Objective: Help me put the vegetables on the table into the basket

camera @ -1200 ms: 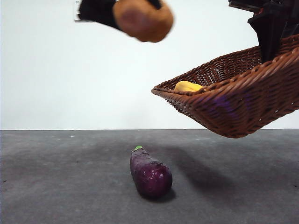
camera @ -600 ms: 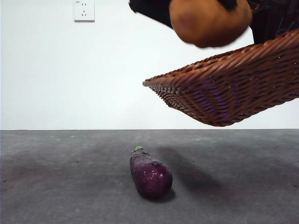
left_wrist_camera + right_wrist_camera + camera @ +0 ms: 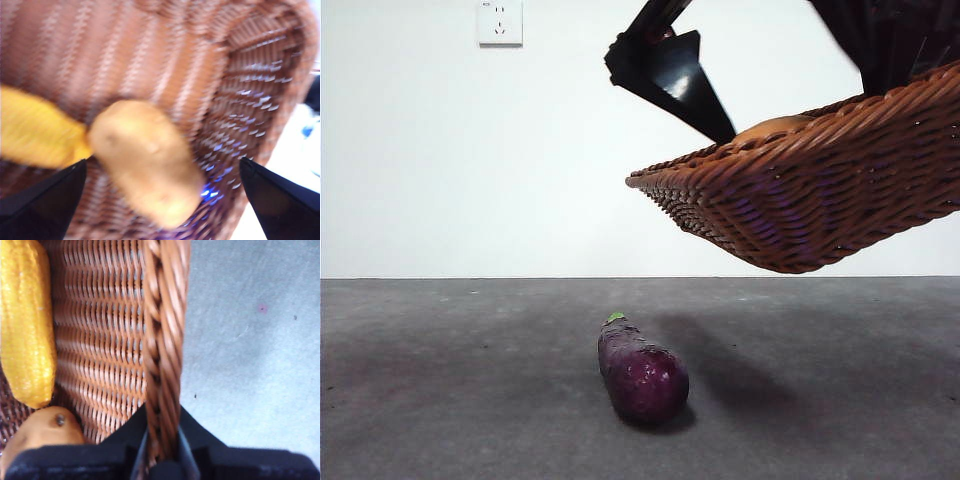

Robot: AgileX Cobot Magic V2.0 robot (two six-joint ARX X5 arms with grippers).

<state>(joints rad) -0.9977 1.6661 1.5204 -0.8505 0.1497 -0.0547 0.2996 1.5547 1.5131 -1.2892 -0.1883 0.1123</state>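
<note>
Potato (image 3: 146,159) is in the basket (image 3: 800,215), lying loose on the weave and touching the corn (image 3: 37,134); blurred in the left wrist view, so I can't rule out it's rolling. Only its top shows over the rim in the front view.

Left gripper (image 3: 160,200) sits above the basket interior, jaws spread wide, nothing between them. It reads as the dark wedge over the basket's near corner in the front view.

Right gripper (image 3: 162,452) is clamped on the braided rim, one jaw either side of the braid. Basket is held up off the table (image 3: 470,400), tilted, low corner toward the eggplant side.

Step in hand, as I judge it: potato drop is done and corn is in. Eggplant (image 3: 640,372) is the only one left, lying on the table below and to the side of the basket, stem end pointing away from the camera.

Next move calls for:
- left arm clears the rim and descends to the eggplant
- grasp across its body, not along it; glossy skin looks likely to slip
- right arm keeps the basket steady; more tilt risks rolling the potato and corn out
</note>
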